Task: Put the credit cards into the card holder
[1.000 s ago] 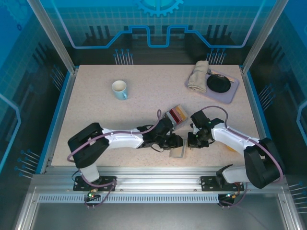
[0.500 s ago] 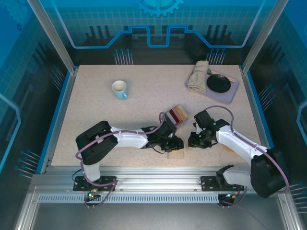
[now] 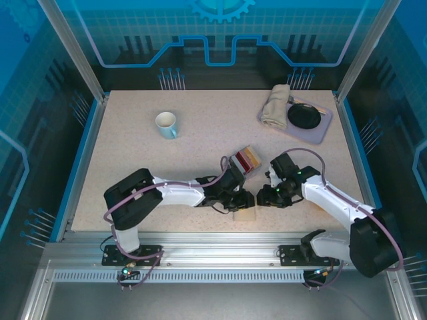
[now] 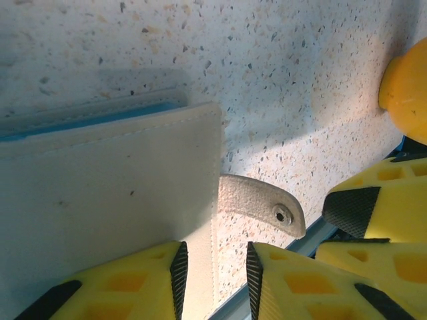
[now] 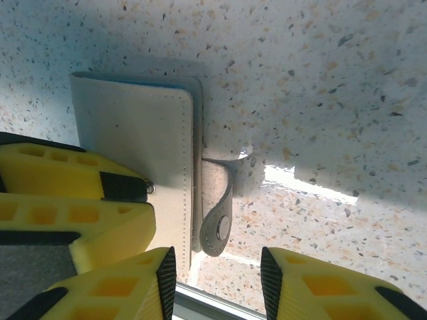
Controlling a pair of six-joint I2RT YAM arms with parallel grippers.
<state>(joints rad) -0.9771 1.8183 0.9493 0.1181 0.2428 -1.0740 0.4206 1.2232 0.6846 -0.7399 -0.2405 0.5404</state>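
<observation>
My left tool (image 4: 213,267) is released, its fingers straddling the strap-side edge of the flat beige folding card holder (image 4: 107,173). The holder lies closed at the middle of the near edge of the speckled surface (image 3: 133,173). My right tool (image 5: 217,273) is also released, positioned over the holder's loose grey snap strap (image 5: 217,213). The stack of red and tan plastic credit cards (image 3: 245,160) lies just beyond, toward the centre of the surface.
</observation>
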